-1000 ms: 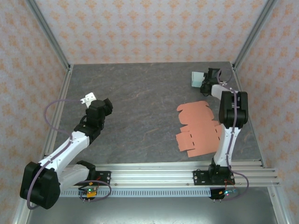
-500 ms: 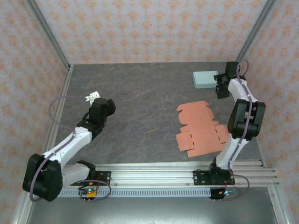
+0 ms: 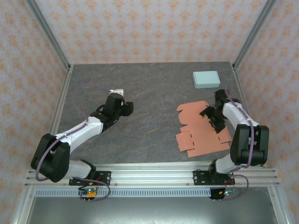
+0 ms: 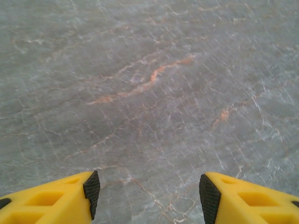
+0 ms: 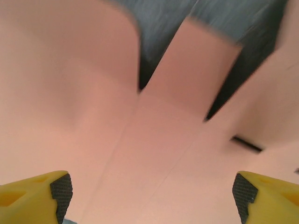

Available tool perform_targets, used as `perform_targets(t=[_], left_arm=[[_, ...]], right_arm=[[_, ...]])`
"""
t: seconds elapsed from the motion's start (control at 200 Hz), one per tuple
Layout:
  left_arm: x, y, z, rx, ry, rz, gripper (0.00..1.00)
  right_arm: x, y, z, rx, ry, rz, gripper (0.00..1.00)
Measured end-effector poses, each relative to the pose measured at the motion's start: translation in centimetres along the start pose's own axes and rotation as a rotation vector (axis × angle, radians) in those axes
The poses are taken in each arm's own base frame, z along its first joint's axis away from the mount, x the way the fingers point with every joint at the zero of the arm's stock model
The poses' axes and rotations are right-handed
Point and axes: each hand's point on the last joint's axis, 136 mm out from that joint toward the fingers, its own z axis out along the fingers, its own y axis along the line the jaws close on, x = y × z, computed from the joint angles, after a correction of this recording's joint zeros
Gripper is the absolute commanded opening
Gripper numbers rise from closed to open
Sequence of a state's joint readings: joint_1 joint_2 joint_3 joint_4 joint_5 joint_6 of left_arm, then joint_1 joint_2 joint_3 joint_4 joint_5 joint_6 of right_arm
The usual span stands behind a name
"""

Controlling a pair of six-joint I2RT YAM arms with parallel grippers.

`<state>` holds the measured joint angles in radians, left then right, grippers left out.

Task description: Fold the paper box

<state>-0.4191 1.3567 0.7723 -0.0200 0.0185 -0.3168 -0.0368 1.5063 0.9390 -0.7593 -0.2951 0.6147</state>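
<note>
- The left arm [image 3: 79, 133] is lying low across the left half of the desk [image 3: 154, 98], slanting from its base at the near left corner up and to the right, with its wrist pointing towards the middle of the desk.
- The left claw [image 3: 127, 108] is hanging over bare grey desk. In the left wrist view the left claw [image 4: 149, 196] is standing partly open, its jaws well apart, with only marbled desk [image 4: 149, 93] between them. It is holding nothing.
- The right arm [image 3: 250, 140] is standing folded at the right side, its elbow bent sharply near the right edge and its forearm angling back towards the left and downwards.
- The right claw [image 3: 211, 116] is sitting over the upper right part of the paper box [image 3: 196, 135]. In the right wrist view the right claw [image 5: 152, 196] is gaping wide, with the orange flaps of the paper box [image 5: 140, 140] blurred and very close beneath. It is gripping nothing, and I cannot tell whether its tips are touching the paper.
- The paper box is lying flat and unfolded on the right half of the desk, well apart from the left claw.
- A pale green box [image 3: 206, 79] is resting closed near the far right corner, apart from the orange sheet. Its inside is hidden.
</note>
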Motion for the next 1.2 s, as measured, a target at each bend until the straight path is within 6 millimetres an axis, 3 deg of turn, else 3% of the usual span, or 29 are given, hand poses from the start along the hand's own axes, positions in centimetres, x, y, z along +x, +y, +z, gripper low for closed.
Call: perform_targets(t=[0.07,0.18,0.32,0.365,0.42,0.536,0.696,0.836,0.901,1.061,1.201], left_arm=[[0.1,0.1,0.1,-0.005,0.004,-0.003,0.63],[0.2,1.1,0.2,-0.04,0.013,-0.038,0.64],[0.1,3.1,0.3,-0.085,0.02,-0.12,0.64],[-0.1,3.6,0.3,-0.095,0.018,-0.136,0.64],[0.0,3.8,0.3,-0.097,0.02,-0.144,0.64],[0.4,2.9,0.4,-0.046,0.048,-0.129,0.65],[1.8,-0.4,2.3,0.057,0.153,-0.013,0.64],[2.4,-2.9,4.2,0.099,0.215,0.063,0.64],[2.4,-3.1,4.8,0.091,0.226,0.066,0.64],[1.2,-2.2,6.6,-0.004,0.24,0.041,0.64],[-0.5,-1.3,8.3,-0.11,0.222,0.001,0.64]], right_arm=[[2.4,2.8,1.7,-0.036,0.036,-0.082,0.9],[6.2,9.0,4.1,-0.135,0.137,-0.187,0.9],[8.2,21.2,2.8,-0.37,0.166,-0.322,0.91],[8.9,24.2,2.0,-0.445,0.167,-0.349,0.91],[9.8,26.2,1.0,-0.511,0.176,-0.363,0.91],[9.0,26.0,0.0,-0.515,0.154,-0.363,0.92],[3.3,20.4,0.2,-0.387,0.073,-0.305,0.93],[1.8,15.8,0.9,-0.448,0.173,-0.175,0.92],[2.4,15.9,1.6,-0.489,0.231,-0.129,0.94],[3.8,18.6,3.2,-0.657,0.296,0.031,0.91],[1.9,20.1,2.8,-0.759,0.259,0.166,0.89]])
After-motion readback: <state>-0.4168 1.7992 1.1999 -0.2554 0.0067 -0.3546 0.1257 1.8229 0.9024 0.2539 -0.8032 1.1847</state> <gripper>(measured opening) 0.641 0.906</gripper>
